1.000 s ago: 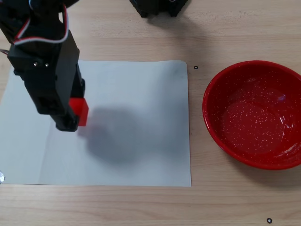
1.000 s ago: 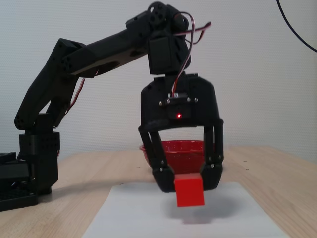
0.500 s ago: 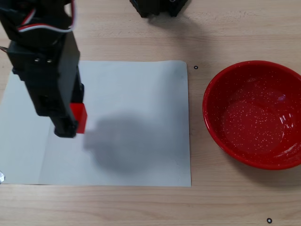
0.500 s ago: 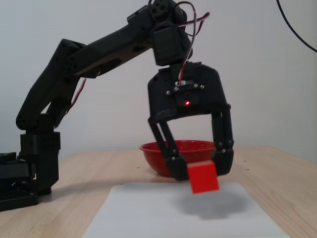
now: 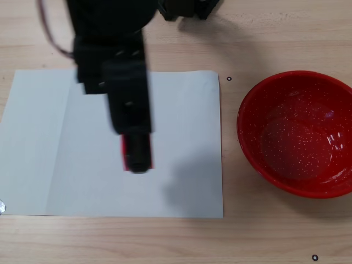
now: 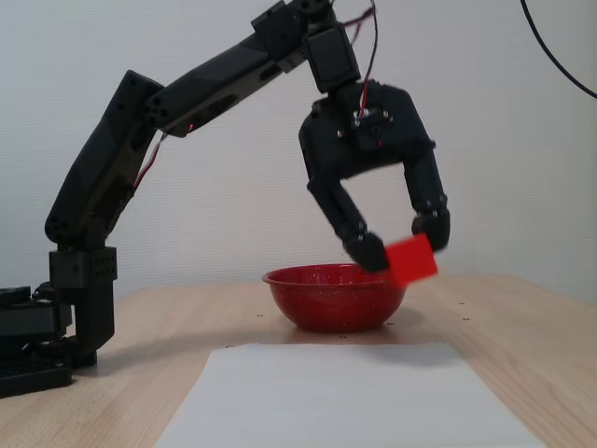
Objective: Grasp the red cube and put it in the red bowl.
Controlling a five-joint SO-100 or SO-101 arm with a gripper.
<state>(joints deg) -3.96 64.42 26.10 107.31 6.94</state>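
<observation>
**Q:** What's nearest, and where are you?

**A:** Nearest in the side-on fixed view is the white paper sheet [image 6: 345,397] on the wooden table [image 6: 522,327]. I'm high above it. My gripper [image 6: 403,252] is clamped on the red cube [image 6: 411,259], pinched at the fingertips and hanging clear of everything, tilted a little. From the top-down fixed view my gripper [image 5: 136,157] is blurred, and only a sliver of the red cube [image 5: 125,157] shows beside it, over the sheet's right half.

**Q:** And the target?

**A:** The red bowl [image 6: 334,297] sits beyond the sheet; from above, the red bowl [image 5: 258,93] lies off the paper, well to the right, and looks empty.

**Q:** How do you carry this through well?

**A:** As I judge it, hold the squeeze firm, since the cube is only caught at the tips and could twist out. Keep this height so I pass over the bowl's rim rather than clip it, sweep right until I'm above the bowl's middle, not its near wall, then lower a little before letting go, so the cube doesn't bounce out of the glossy inside.
</observation>
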